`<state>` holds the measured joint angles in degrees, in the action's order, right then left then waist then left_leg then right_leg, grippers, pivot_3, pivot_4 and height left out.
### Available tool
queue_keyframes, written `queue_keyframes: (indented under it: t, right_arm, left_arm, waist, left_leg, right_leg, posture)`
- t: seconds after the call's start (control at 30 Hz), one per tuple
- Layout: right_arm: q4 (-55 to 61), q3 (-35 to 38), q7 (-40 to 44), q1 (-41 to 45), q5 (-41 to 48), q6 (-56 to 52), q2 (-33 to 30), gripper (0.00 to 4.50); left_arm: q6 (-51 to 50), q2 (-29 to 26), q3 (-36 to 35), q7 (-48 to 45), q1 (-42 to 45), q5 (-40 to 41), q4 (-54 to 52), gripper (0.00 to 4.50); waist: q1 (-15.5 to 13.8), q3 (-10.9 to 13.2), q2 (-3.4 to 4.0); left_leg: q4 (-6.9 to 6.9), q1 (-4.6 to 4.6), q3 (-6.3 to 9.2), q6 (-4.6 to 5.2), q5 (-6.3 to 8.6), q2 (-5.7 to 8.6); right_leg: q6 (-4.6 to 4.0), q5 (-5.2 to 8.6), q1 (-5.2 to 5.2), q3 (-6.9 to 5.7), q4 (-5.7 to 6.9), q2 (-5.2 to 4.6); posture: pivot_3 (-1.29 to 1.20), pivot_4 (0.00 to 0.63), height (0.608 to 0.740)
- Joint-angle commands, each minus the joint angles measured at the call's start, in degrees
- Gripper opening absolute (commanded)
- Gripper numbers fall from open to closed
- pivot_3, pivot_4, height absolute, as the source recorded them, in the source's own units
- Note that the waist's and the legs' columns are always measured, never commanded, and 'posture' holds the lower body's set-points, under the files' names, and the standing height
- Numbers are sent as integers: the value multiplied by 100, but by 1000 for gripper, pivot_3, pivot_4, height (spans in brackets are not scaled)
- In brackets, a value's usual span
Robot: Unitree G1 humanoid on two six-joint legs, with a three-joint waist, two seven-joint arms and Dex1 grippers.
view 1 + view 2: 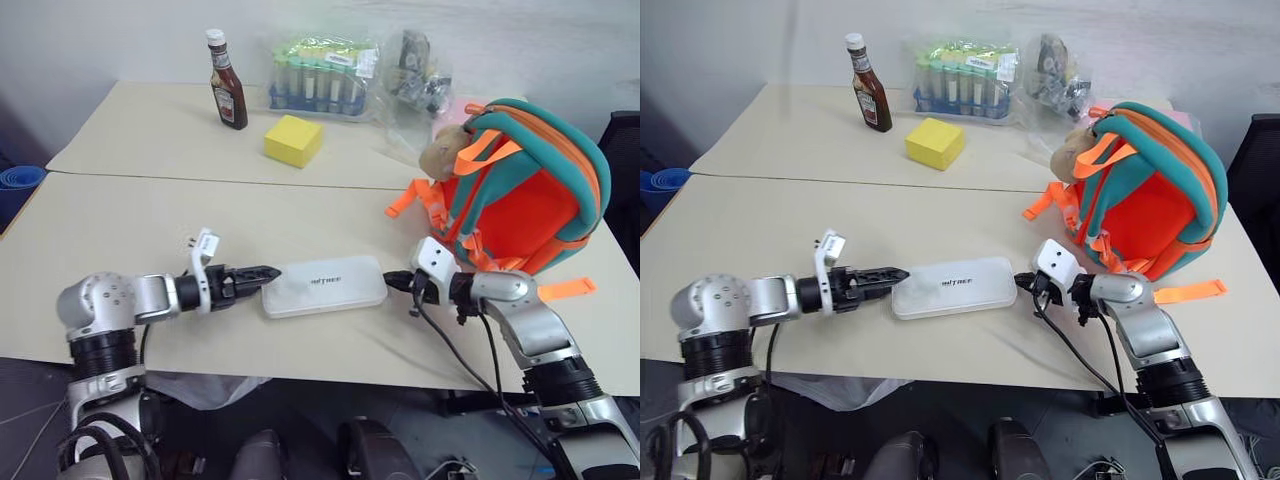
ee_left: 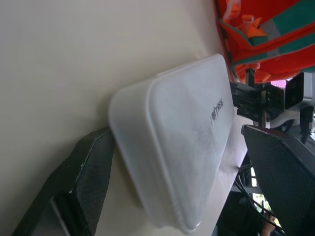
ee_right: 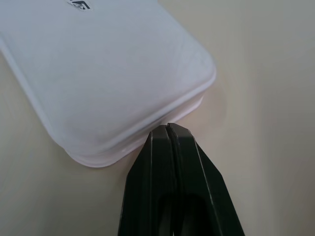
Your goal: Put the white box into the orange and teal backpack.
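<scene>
The white box (image 1: 325, 285) lies flat on the table (image 1: 150, 230), its small dark lettering facing up. My left gripper (image 1: 268, 272) is open at the box's left end, and the left wrist view shows its fingers (image 2: 88, 167) standing on either side of that end (image 2: 177, 147). My right gripper (image 1: 400, 281) is shut, with its tips (image 3: 167, 129) against the box's right end (image 3: 98, 64). The orange and teal backpack (image 1: 520, 190) stands upright just behind my right arm. A tan plush toy (image 1: 440, 150) hangs at its left side.
On the far half of the table stand a ketchup bottle (image 1: 228, 85), a yellow block (image 1: 292, 140), a wrapped rack of tubes (image 1: 320, 75) and a clear bag (image 1: 415, 80). An orange strap (image 1: 565, 290) trails toward the table's right edge.
</scene>
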<state>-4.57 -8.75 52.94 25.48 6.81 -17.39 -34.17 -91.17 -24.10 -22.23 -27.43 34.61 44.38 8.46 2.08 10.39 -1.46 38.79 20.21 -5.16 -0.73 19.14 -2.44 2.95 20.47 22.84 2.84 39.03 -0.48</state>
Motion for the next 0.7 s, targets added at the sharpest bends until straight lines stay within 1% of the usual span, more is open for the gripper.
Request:
queue_keyframes:
  t: [0.03,0.2,0.37,0.47,0.6,0.7]
  right_arm:
    - [169,2,12,43,11,129,37,0]
    - [206,23,-1,36,5,92,89,0]
    - [288,-15,-16,21,3,49,139,0]
    - [308,-2,-5,25,-5,42,111,0]
    - [326,105,20,27,17,29,17,0]
    - [325,142,22,3,5,48,-18,0]
  left_arm:
    - [-133,235,206,112,36,249,93,4280]
    - [-133,260,64,252,185,424,380,4280]
    - [-133,100,337,361,93,714,279,4280]
    - [-133,-285,423,384,-42,955,200,4280]
    - [-133,-1166,603,286,-295,1300,73,4280]
    - [-133,-1724,766,145,-497,1533,1,4280]
  waist:
    - [-10,0,0]
    - [-30,0,0]
    - [-27,0,0]
    - [-17,0,0]
    - [79,0,0]
    - [149,1,1]
  left_leg:
    - [4,0,0,0,0,0]
    - [19,0,6,0,0,1]
    - [20,0,13,-1,0,2]
    - [16,1,14,-3,1,2]
    - [7,1,16,-5,2,-1]
    - [-6,0,18,-9,0,-3]
  right_leg:
    - [0,0,0,0,4,0]
    - [2,-1,-6,-5,11,-2]
    - [3,-2,-9,-11,10,-3]
    - [3,-1,-9,-12,6,-3]
    - [2,-1,-7,-14,-1,-2]
    - [2,-1,-5,-15,-4,-1]
  posture:
    - [0,150,740]
    - [0,150,740]
    - [0,150,740]
    - [0,150,740]
    - [0,150,740]
    - [0,150,740]
